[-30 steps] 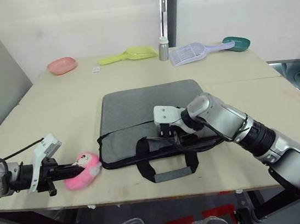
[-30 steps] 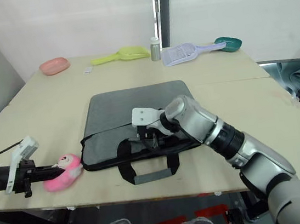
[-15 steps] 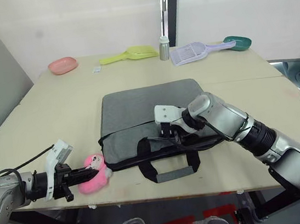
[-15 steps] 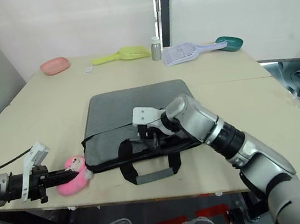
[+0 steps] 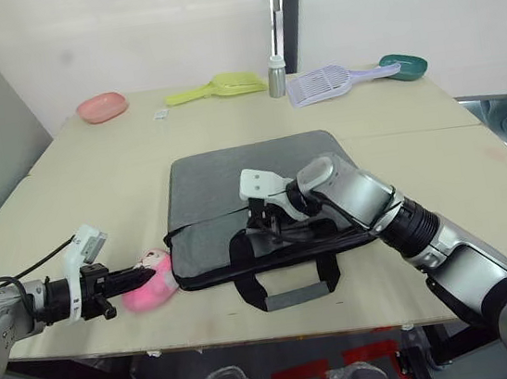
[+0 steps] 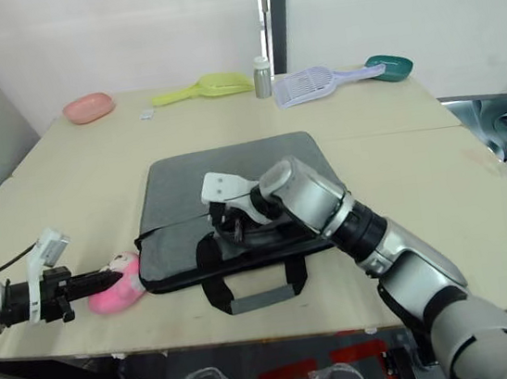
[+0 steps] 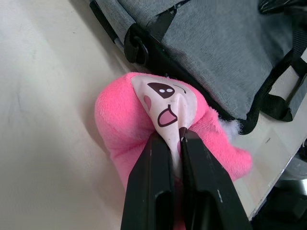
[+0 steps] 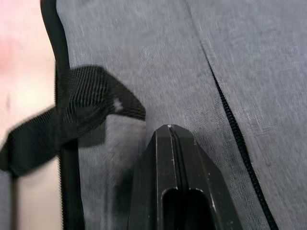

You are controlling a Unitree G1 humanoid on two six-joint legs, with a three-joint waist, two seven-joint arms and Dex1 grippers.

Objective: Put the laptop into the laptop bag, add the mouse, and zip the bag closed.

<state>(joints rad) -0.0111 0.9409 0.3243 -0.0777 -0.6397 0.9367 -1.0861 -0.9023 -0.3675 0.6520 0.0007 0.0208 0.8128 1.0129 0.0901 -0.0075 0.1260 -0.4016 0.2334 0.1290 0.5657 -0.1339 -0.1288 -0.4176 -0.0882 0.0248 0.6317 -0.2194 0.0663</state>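
Right gripper (image 8: 169, 132), fingers pressed together on nothing, rests on the flat grey fabric laptop bag (image 5: 234, 183) mid-table. Left gripper (image 7: 176, 139) pinches a fuzzy pink plush toy (image 5: 150, 282) by the bag's corner. Bag's floppy, so I'd go for the stiff zipper pull.

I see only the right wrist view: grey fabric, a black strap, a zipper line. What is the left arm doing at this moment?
Observer: The left pincer is shut on a fuzzy pink toy, pinching its printed face.
Operator: Where is this toy, compared with the bag?
Observer: It lies on the table just beside the near left corner of the laptop bag.
Operator: What stands at the far edge of the table?
Observer: A row: a pink dish, a yellow scoop, a small bottle, a lilac scoop and a green dish.
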